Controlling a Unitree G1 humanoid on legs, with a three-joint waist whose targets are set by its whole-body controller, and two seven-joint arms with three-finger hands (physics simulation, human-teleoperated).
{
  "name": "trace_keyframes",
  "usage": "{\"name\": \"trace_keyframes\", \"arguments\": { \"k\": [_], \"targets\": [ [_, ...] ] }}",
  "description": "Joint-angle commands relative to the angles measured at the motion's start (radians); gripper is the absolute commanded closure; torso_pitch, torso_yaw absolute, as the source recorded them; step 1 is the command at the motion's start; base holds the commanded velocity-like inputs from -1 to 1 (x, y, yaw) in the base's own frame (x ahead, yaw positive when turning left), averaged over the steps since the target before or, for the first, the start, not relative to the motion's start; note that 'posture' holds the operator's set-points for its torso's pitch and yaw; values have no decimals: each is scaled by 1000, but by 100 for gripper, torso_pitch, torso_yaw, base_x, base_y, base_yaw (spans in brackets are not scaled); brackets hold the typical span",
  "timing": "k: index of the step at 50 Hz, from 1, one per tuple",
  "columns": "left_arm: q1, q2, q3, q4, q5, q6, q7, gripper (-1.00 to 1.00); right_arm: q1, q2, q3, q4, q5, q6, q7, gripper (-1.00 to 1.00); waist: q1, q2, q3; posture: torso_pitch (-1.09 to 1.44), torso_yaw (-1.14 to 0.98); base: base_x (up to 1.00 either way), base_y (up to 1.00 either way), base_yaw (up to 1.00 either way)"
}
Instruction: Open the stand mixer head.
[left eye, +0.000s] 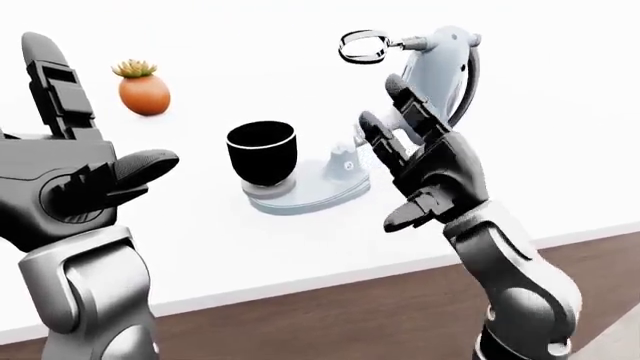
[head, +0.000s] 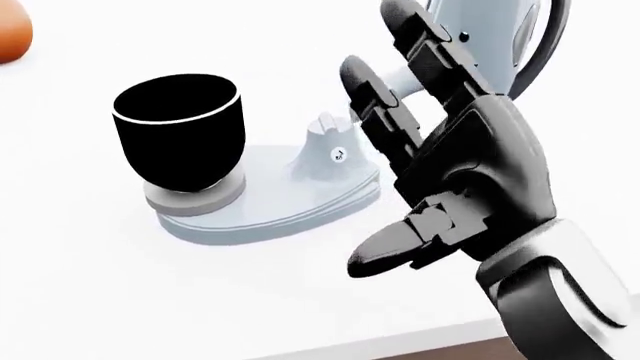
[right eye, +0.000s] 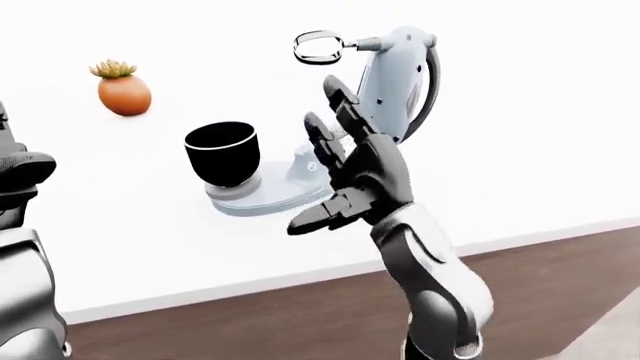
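Note:
The pale blue stand mixer (left eye: 330, 180) stands on the white counter (left eye: 560, 150). Its head (left eye: 440, 67) is tilted up and back, with the wire whisk (left eye: 366, 46) lifted high above the black bowl (left eye: 262, 154) on the base. My right hand (left eye: 415, 161) is open, fingers spread, just below and in front of the raised head, touching nothing that I can see. It also fills the right part of the head view (head: 440, 157). My left hand (left eye: 70, 165) is open and empty at the left of the left-eye view, apart from the mixer.
An orange pot with a small succulent (left eye: 144, 90) stands at the upper left on the counter. The counter's edge (left eye: 330, 281) runs across below the mixer, with brown floor (left eye: 360, 319) under it.

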Motion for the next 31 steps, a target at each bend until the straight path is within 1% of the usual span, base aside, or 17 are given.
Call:
{"name": "trace_keyframes", "arguments": {
  "k": [1, 2, 3, 4, 7, 8, 9, 10, 14, 21, 26, 31],
  "targets": [
    [-24, 7, -3, -17, 6, -12, -7, -99, 4, -7, -17, -61, 261, -72, -141, -100, -2, 3, -7, -28, 0, 0, 0, 0],
    [-23, 4, -6, -17, 8, -13, -9, -99, 19, -17, -22, -84, 359, -114, -191, -100, -1, 3, -7, -28, 0, 0, 0, 0],
    [-21, 2, -7, -16, 10, -14, -11, -99, 27, -43, -9, -89, 404, -153, -219, -100, -1, 3, -7, -28, 0, 0, 0, 0],
    [-20, 0, -8, -12, 11, -15, -13, -99, 35, -61, -7, -100, 461, -191, -250, -100, -2, 2, -6, -28, 0, 0, 0, 0],
    [-22, -1, -10, -15, 14, -13, -14, -99, 51, -99, 1, -112, 594, -291, -317, -100, -5, 2, -6, -28, 0, 0, 0, 0],
    [-20, -2, -10, -14, 14, -13, -15, -99, 56, -112, 6, -118, 629, -314, -329, -100, -6, 1, -6, -28, 0, 0, 0, 0],
    [-15, -4, -10, -13, 17, -16, -18, -99, 65, -126, 13, -126, 638, -326, -329, -100, -7, 1, -6, -28, 0, 0, 0, 0],
    [-13, -4, -7, -15, 15, -15, -18, -99, 80, -127, 11, -142, 683, -347, -332, -100, -8, -1, -6, -28, 0, 0, 0, 0],
    [-16, -2, -6, -16, 13, -12, -17, -99, 102, -143, 14, -168, 745, -404, -344, -100, -11, -4, -6, -28, 0, 0, 0, 0],
    [-17, -2, -6, -17, 15, -11, -15, -99, 88, -166, 1, -156, 846, -471, -376, -100, -13, -8, -5, -28, 0, 0, 0, 0],
    [-15, 0, -3, -25, 12, -7, -12, -99, 97, -175, 11, -171, 840, -462, -361, -100, -13, -10, -4, -28, 0, 0, 0, 0],
    [-12, -1, -3, -30, 11, -6, -9, -99, 95, -181, 7, -176, 848, -457, -363, -100, -13, -11, -2, -28, 0, 0, 0, 0]
  ]
}}
